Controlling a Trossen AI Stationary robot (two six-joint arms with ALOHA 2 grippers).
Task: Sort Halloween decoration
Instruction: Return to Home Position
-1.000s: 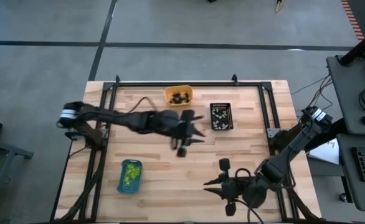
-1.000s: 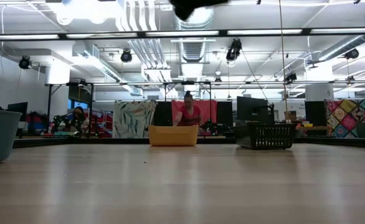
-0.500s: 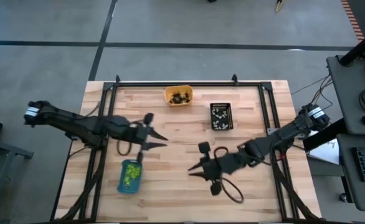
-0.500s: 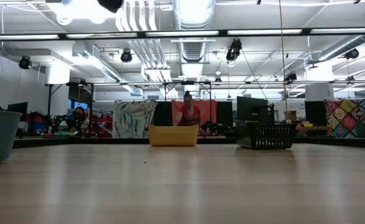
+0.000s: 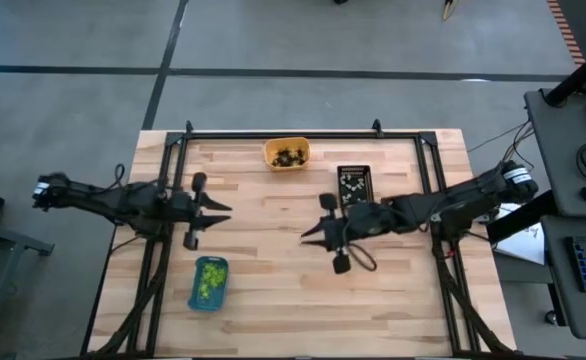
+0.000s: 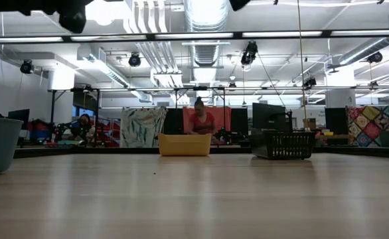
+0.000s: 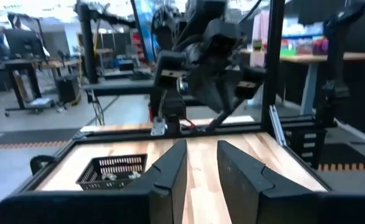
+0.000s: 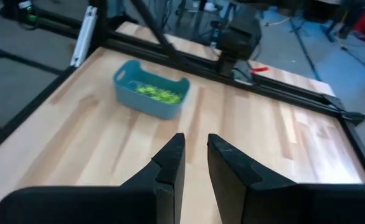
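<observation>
The Halloween decoration lies sorted in three trays: lime-green pieces in the blue tray (image 5: 209, 283) (image 8: 150, 93), dark pieces in the orange tray (image 5: 286, 153), whitish pieces in the black tray (image 5: 354, 187) (image 7: 111, 171). My left gripper (image 5: 227, 208) (image 7: 201, 146) hovers level over the table's left part, pointing right. Its fingers stand a narrow gap apart with nothing between them. My right gripper (image 5: 306, 238) (image 8: 196, 138) hovers over the table's middle, pointing left at the blue tray. It too has a narrow empty gap.
Black frame rails (image 5: 283, 134) run along the table's far, left and right sides. In the low view the orange tray (image 6: 184, 144) and black tray (image 6: 286, 145) stand at the far edge, with people in the room behind. Bare wood (image 5: 273, 300) lies near the front edge.
My left gripper has drawn back from beside the black tray toward the table's left edge. My right gripper has swung from the near edge toward the table's middle. Neither carries anything, and the trays have stayed put.
</observation>
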